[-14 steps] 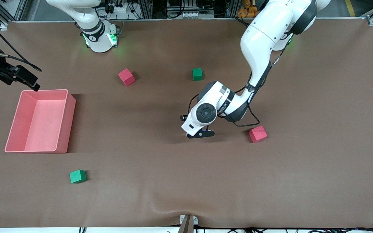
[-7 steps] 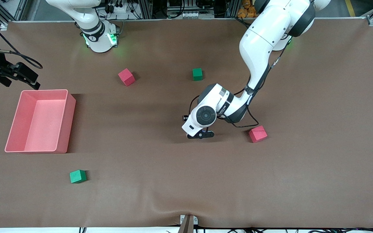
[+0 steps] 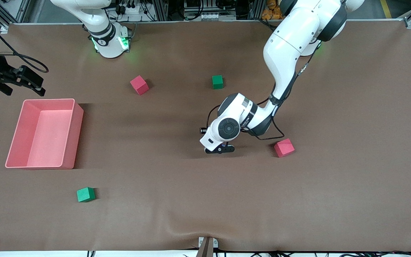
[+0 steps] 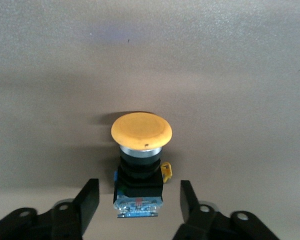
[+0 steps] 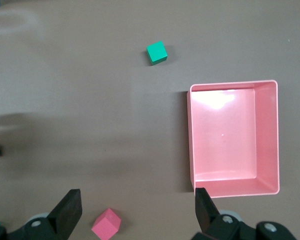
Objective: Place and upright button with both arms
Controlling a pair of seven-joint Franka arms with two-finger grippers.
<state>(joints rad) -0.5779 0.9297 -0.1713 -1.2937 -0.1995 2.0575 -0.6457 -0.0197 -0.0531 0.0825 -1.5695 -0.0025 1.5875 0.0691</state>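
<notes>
1. Slightly shifted from earlier, the right gripper (image 3: 30,82) is held open above the brown surface (image 3: 334,196) beside the pink rectangular bin (image 3: 79,121).
2. The orange-capped push-button (image 4: 140,155) lies on its side on the surface between the left gripper's (image 4: 139,205) parted fingers (image 4: 87,200), near a red cube (image 3: 284,147).

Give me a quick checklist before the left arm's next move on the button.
1. Button between the left pincer fingers: ok, body sits in the gap.
2. Left pincer open: ok, fingers apart, neither touching the body.
3. Button upright: not yet, it lies on its side on the table.
4. Space around button: ok, the nearest red cube lies apart from it.
5. Right pincer out of the way: ok, open, above the table beside the pink bin.
</notes>
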